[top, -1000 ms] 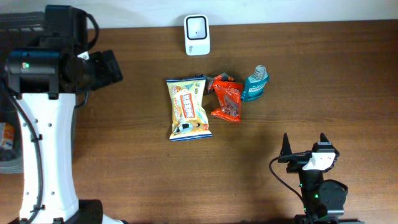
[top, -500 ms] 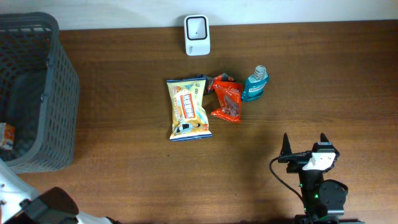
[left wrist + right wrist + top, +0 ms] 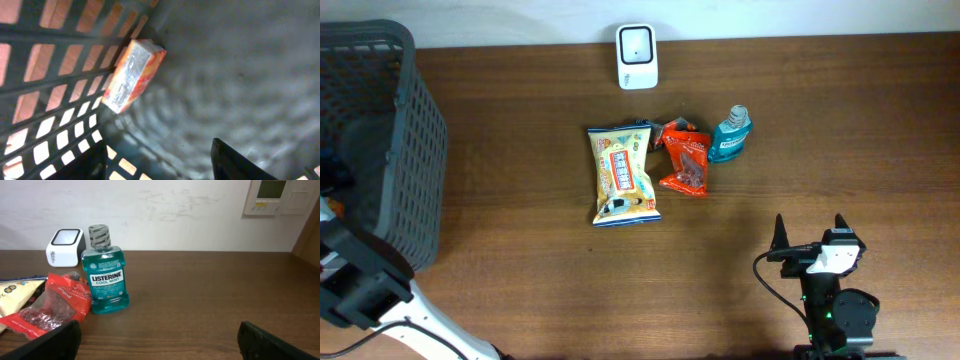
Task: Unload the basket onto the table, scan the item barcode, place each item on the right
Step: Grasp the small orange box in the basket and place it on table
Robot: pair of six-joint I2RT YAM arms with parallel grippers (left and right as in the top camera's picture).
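**Left tool at the basket, 3 items mid-desk**
The left tool point(image 3: 157, 155), fingers apart and empty, hangs over a small orange-and-white box point(image 3: 134, 75) in the grey mesh basket point(image 3: 415, 150) at upper left. Mid-frame on the desk point(image 3: 520, 250), a yellow snack bag point(image 3: 622, 175), a red snack bag point(image 3: 686, 162) and an upright Listerine bottle point(image 3: 731, 135) sit below the white scanner point(image 3: 637, 43). The right tool point(image 3: 810, 225), lower right, is spread wide and empty.
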